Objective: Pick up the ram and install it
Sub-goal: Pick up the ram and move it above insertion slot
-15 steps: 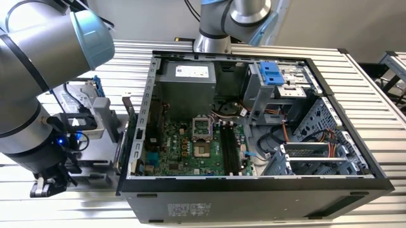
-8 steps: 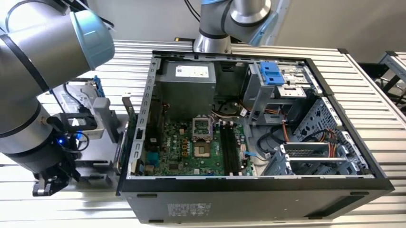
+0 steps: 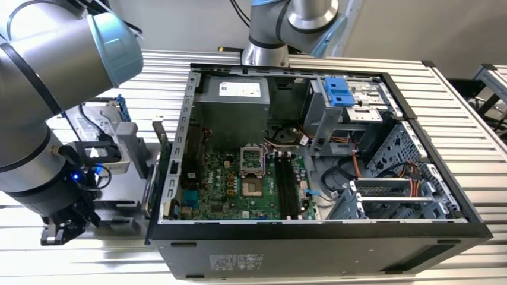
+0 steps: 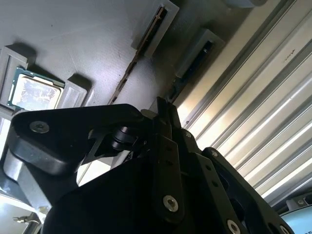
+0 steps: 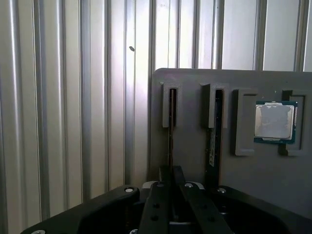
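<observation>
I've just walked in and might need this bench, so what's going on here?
A robot arm is partway through fitting memory into the open computer case. Its gripper is down at a grey holder on the table, to the exterior view's left of the case. It is lined up with one ram stick standing on edge in a slot. The other stick and a processor chip sit alongside. The stick is in its slot, not yet lifted.
</observation>
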